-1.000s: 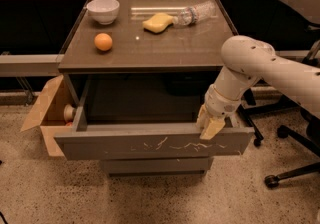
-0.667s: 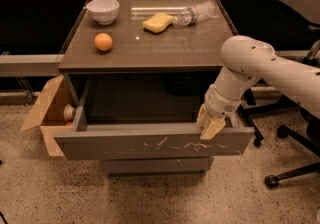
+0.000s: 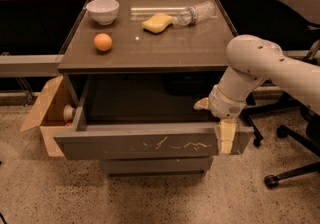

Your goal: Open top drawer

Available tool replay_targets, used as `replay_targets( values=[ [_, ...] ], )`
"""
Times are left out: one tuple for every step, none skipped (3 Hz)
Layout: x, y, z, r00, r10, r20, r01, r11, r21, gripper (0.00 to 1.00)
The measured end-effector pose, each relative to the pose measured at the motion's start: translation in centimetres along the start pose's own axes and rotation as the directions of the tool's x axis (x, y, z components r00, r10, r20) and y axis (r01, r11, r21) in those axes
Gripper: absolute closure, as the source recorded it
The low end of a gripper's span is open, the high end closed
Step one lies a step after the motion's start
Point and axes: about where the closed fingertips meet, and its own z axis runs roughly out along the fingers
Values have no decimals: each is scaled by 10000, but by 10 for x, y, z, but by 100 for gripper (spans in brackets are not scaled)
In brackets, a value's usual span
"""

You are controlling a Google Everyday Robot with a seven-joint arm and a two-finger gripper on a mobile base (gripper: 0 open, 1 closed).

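Status of the task: the top drawer (image 3: 150, 144) stands well out of the cabinet (image 3: 150, 50), its scratched grey-brown front panel clear of the cabinet's front edge and a broad strip of dark interior exposed between panel and carcass. Nothing can be made out inside. The left side wall of the drawer is visible running back under the top. The lower drawer front (image 3: 155, 166) beneath sits flush and untouched. The gripper (image 3: 223, 127) is at the top edge of the panel, near its right end, with part of it reaching down over the outer face. The white arm (image 3: 260, 63) comes in from the right and bends down to it. Jaw state: open. The gripper is not clamped on the panel, only hooked over its edge. Judgement: the opening itself looks largely done, since the drawer reads as open for any practical purpose. How much travel is left on the runners cannot be judged from here. What appears to remain is, at most, lifting the arm clear. On the cabinet top, a white bowl (image 3: 103, 10), an orange (image 3: 103, 42), a yellow sponge (image 3: 157, 22) and a clear bottle (image 3: 197, 13) lying on its side are all well apart from the gripper. A cardboard box (image 3: 42, 113) sits on the floor just beside the drawer's left end.
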Motion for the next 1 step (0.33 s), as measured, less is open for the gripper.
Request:
replay_targets(
  values=[
    [6,20,-54,9999,-52,-162,68,9950,996,0]
  ],
)
